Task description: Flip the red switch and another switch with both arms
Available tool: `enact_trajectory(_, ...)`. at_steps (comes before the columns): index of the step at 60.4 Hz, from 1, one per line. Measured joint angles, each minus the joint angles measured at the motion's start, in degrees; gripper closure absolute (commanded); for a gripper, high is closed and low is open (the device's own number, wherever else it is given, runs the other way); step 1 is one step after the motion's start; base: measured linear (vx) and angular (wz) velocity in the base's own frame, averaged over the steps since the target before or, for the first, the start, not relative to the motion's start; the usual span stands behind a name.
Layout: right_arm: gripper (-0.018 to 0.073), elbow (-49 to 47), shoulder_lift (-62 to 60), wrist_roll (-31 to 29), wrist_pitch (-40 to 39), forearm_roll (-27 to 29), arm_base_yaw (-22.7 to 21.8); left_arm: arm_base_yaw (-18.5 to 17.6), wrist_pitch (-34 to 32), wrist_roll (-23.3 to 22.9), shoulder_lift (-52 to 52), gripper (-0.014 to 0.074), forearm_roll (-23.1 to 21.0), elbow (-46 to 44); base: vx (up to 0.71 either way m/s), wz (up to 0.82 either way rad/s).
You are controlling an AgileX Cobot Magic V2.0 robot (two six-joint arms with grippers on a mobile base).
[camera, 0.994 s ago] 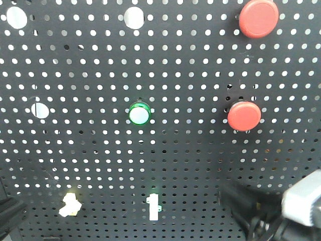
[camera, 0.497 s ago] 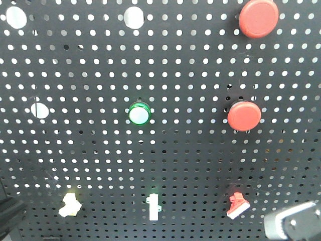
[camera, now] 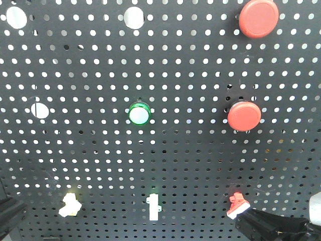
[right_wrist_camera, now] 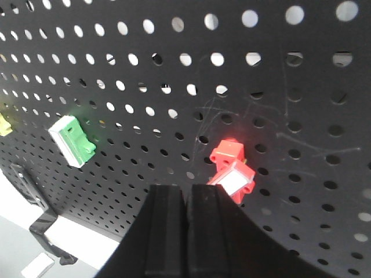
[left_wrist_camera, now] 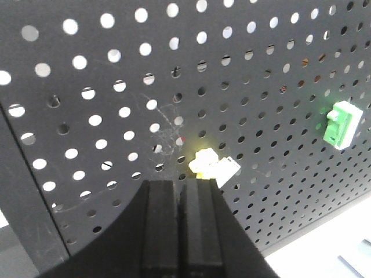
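The red switch (camera: 236, 206) sits low on the right of the black pegboard (camera: 190, 160). In the right wrist view the red switch (right_wrist_camera: 232, 168) shows its white lever just above and right of my right gripper (right_wrist_camera: 186, 188), which is shut and empty. From the front, the right gripper (camera: 243, 222) lies just below the switch. The pale yellow switch (camera: 70, 205) is low on the left. My left gripper (left_wrist_camera: 181, 182) is shut and empty, its tips right under the yellow switch (left_wrist_camera: 211, 167). Only a dark edge of the left gripper (camera: 9, 215) shows from the front.
A white upright toggle on a green base (camera: 153, 207) stands between the two switches. Two big round red push buttons (camera: 244, 115) (camera: 258, 17) and a green-ringed button (camera: 139, 113) are higher on the board. The board's lower edge and a pale surface (left_wrist_camera: 324, 255) lie below.
A second ago the right gripper covered the red switch. It dropped away to the lower right and uncovered it, and its dark fingers now lie just below it. The left gripper has barely moved.
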Motion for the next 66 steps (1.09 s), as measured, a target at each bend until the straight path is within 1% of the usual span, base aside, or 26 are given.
enact_trajectory(22, 0.0566, 0.0, 0.0, 0.0, 0.0, 0.0, 0.0, 0.0, 0.0, 0.0, 0.0, 0.0594, 0.0, 0.0, 0.00, 0.00)
enact_trajectory(29, 0.0566, 0.0, 0.0, 0.0, 0.0, 0.0, 0.0, 0.1, -0.6, 0.0, -0.2, 0.0594, 0.0, 1.1, 0.00, 0.00)
enact_trajectory(34, 0.0566, 0.0, 0.0, 0.0, 0.0, 0.0, 0.0, 0.9, -1.5, 0.5, -1.8, 0.0594, 0.0, 3.0, 0.00, 0.00)
enact_trajectory(41, 0.0566, 0.0, 0.0, 0.0, 0.0, 0.0, 0.0, 4.8, -3.4, 2.3, -7.0, 0.0594, -0.1, 8.8, 0.00, 0.00)
enact_trajectory(53, 0.0566, 0.0, 0.0, 0.0, 0.0, 0.0, 0.0, 15.5, -4.5, 4.0, -21.7, 0.0594, -2.3, 24.0, 0.00, 0.00)
enact_trajectory(61, 0.0566, 0.0, 0.0, 0.0, 0.0, 0.0, 0.0, 19.5, -4.6, 5.0, -31.2, 0.0594, -2.8, 31.5, 0.00, 0.00)
enact_trajectory(66, 0.0566, 0.0, 0.0, 0.0, 0.0, 0.0, 0.0, 20.7, -3.7, 5.4, -36.4, 0.0594, -3.1, 34.5, 0.00, 0.00)
